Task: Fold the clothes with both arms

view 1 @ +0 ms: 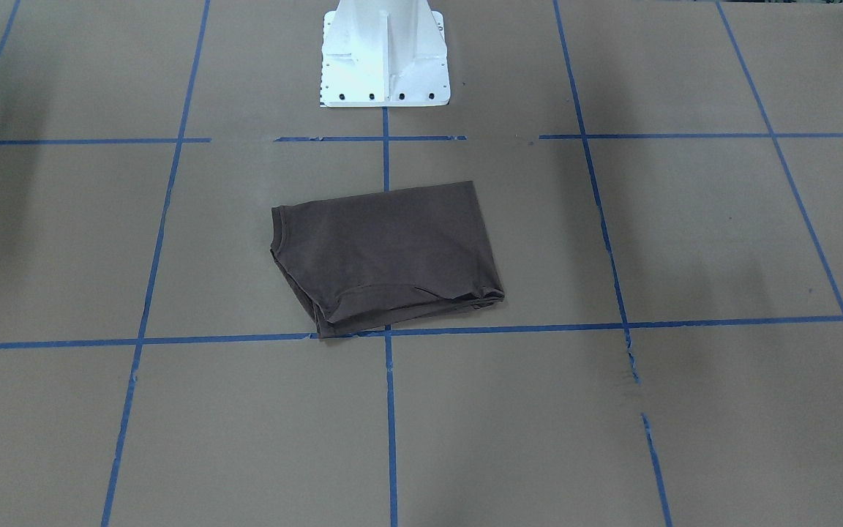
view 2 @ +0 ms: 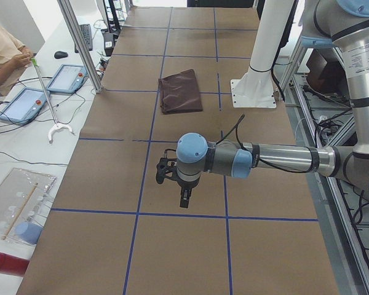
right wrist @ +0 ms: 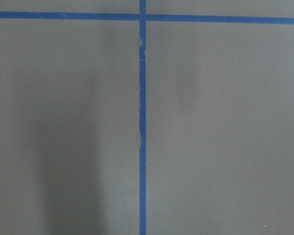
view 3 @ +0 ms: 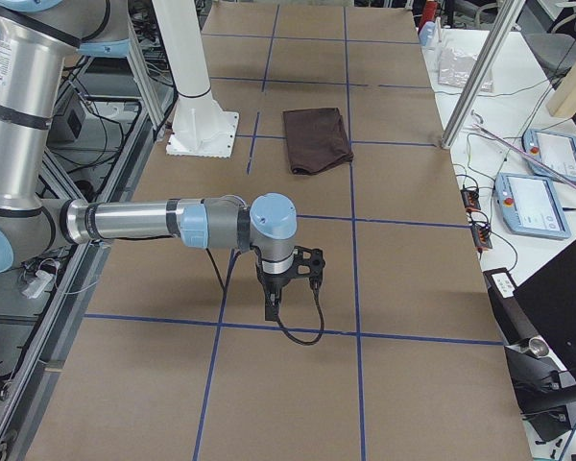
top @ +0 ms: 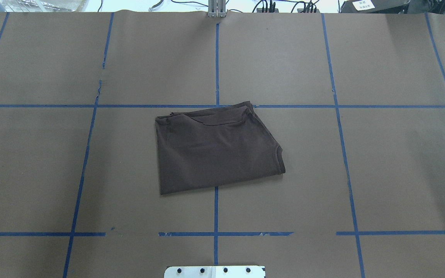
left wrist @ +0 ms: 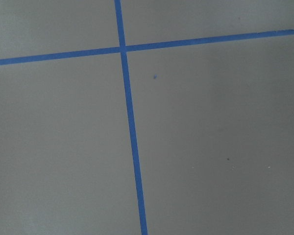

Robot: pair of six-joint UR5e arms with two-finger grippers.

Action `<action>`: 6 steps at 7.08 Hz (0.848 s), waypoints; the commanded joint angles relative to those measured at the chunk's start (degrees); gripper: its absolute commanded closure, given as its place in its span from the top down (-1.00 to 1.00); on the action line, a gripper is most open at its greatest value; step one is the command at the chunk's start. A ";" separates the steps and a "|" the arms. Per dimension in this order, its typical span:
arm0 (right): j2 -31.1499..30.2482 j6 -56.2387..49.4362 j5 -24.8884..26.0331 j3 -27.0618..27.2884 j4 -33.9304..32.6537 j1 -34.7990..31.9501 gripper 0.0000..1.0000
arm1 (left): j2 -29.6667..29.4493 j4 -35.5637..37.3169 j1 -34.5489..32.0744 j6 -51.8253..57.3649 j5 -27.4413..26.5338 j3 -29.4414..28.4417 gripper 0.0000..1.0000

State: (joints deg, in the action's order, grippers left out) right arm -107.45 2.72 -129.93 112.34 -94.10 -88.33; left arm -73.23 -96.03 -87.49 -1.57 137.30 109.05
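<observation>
Left claw (view 2: 184, 198): black, two-fingered, pointing down over bare table near a crossing of blue tape lines. It shows only in the side view from the robot's left, and it is open. Nothing is seen in it.

Right claw (view 3: 271, 305): black, pointing down over bare table just beside a tape line. It shows only in the side view from the robot's right, and it is open too. Nothing is seen in it.

Left arm (view 2: 277, 158) and right arm (view 3: 134, 221): grey tubes with light-blue joint caps, each stretched level over its own end of the table. Both are well apart from the garment.

Wrist views: brown paper and blue tape (left wrist: 130, 117) only.

T-shirt (top: 214, 150): one, dark brown. It is folded into a compact, roughly rectangular packet and lies flat at mid-table in front of the white pedestal (view 1: 385, 58). It straddles the centre tape line. The ribbed collar sits at the edge toward the robot's right. The stacked fold edges lie on the side away from the robot, touching the cross tape line there.

Table (view 1: 685, 234): covered in brown paper with a blue tape grid.

Beside the table, operators' side: two tablet-like pendants (view 2: 67, 78), a person's sleeve (view 2: 3, 52) and a red cylinder (view 2: 6, 263).
</observation>
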 commanded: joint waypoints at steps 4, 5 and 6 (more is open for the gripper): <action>0.05 0.00 -0.32 -0.45 -0.03 0.00 1.00 | 1.76 1.19 -0.13 9.65 -1.78 -2.00 1.00; -0.04 0.00 -0.23 -0.45 -0.11 0.00 1.00 | 0.99 4.15 -0.13 10.78 -1.78 -2.00 1.00; 0.04 0.00 -0.14 -0.45 -0.03 0.00 1.00 | 0.81 5.14 -0.22 10.80 -1.78 -1.65 1.00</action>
State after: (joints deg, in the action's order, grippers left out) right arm -107.43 2.73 -130.17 111.90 -94.17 -88.33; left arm -72.18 -92.63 -87.64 7.87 135.55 107.17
